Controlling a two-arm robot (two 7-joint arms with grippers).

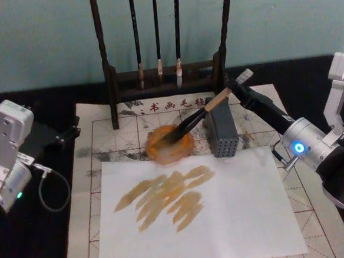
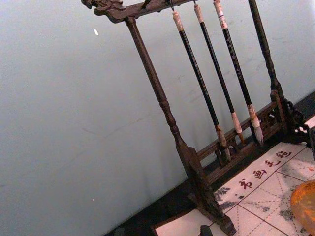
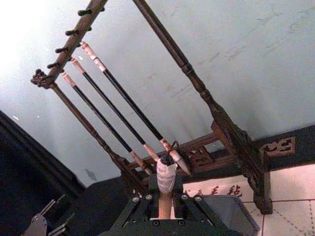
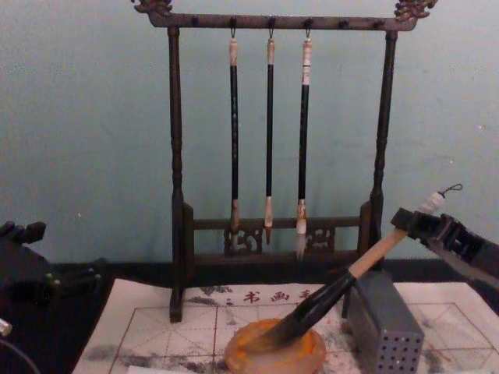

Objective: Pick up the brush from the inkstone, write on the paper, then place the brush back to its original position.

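The brush (image 1: 195, 118) lies slanted, its black bristles in the round orange inkstone (image 1: 186, 150) and its light handle leaning over a grey perforated block (image 1: 222, 134). My right gripper (image 1: 235, 89) is shut on the handle near its white wrapped end; in the chest view the right gripper (image 4: 413, 226) holds the brush (image 4: 335, 292) above the inkstone (image 4: 312, 354). In the right wrist view the brush (image 3: 166, 177) sits between the fingers. The paper (image 1: 237, 219), a white sheet with amber-brown strokes, lies in front of the inkstone. My left gripper (image 1: 72, 131) rests at the table's left.
A dark wooden rack (image 4: 273, 22) with three thin hanging brushes (image 4: 269, 132) stands behind the inkstone. A red-gridded sheet (image 1: 130, 129) with printed characters and grey smudges lies under the paper. The table around it is black.
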